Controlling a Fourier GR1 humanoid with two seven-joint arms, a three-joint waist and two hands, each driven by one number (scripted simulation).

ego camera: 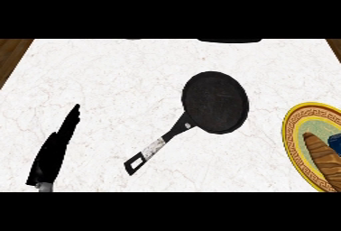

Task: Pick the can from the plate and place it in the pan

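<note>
Head view from my end: left hand (53,151) sits at about 8 o'clock on the table (113,85), fingers straight and together, holding nothing, parked edge-on. Right hand isn't in view, so I can't tell what its fingers are doing.

Pan (215,102) is near centre, slightly toward 2 o'clock, handle running down to 7 o'clock. Pan is empty.

Plate (293,131) is cut off by the frame edge at 4 o'clock, gold patterned rim. On it I see a brown loaf-shaped thing (323,153) and, just beside it at the very edge, a blue sliver (335,142) that I take to be the can. Most of it is out of frame, so that's a judgement.

Risks from here:
- Can is nearly outside the view; I'd be grasping almost blind, easy to misjudge where it stands.
- Brown item lies right against it; the fingers could catch it and shove the can off the plate or tip it.
- Pan handle sticks out toward the robot; a low carry could clip it and spin the pan.

No brand, label or writing readable anywhere.
</note>
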